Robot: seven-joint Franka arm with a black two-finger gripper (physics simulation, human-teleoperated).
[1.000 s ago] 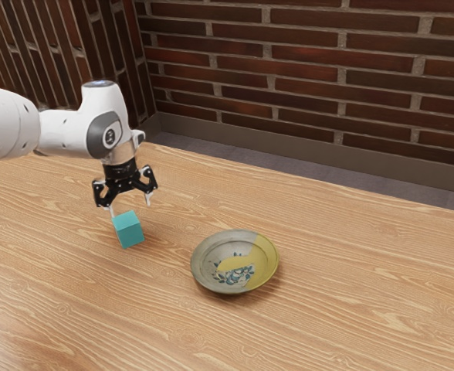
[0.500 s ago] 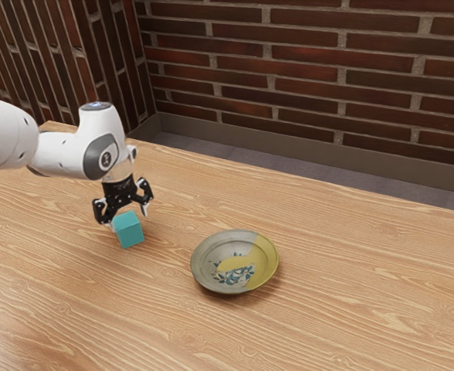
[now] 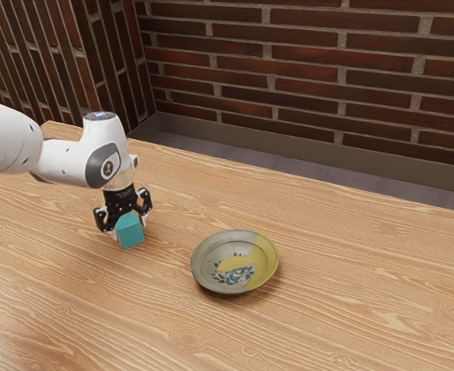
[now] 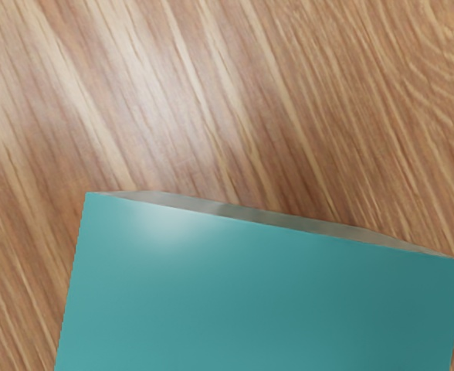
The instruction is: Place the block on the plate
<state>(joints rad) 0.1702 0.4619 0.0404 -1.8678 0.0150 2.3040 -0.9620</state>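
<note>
The black gripper [image 3: 130,226] is low over the table at the exterior view's left, its fingers on two opposite sides of the teal block [image 3: 131,235] and closed against it. The block is upright, at table level. In the wrist view the block's large teal face [image 4: 262,301] lies just under the hand. A round, shallow plate [image 3: 206,276], grey with a yellow part and a blue pattern, rests apart from the block, toward the exterior view's right.
The wooden table [image 3: 350,286] extends around the block and plate. Behind its far edge stands a brick wall [image 3: 304,69].
My hand has come down around the block and the fingers have drawn together onto it. The block has turned and shifted slightly toward the exterior view's right. The plate has stayed put.
</note>
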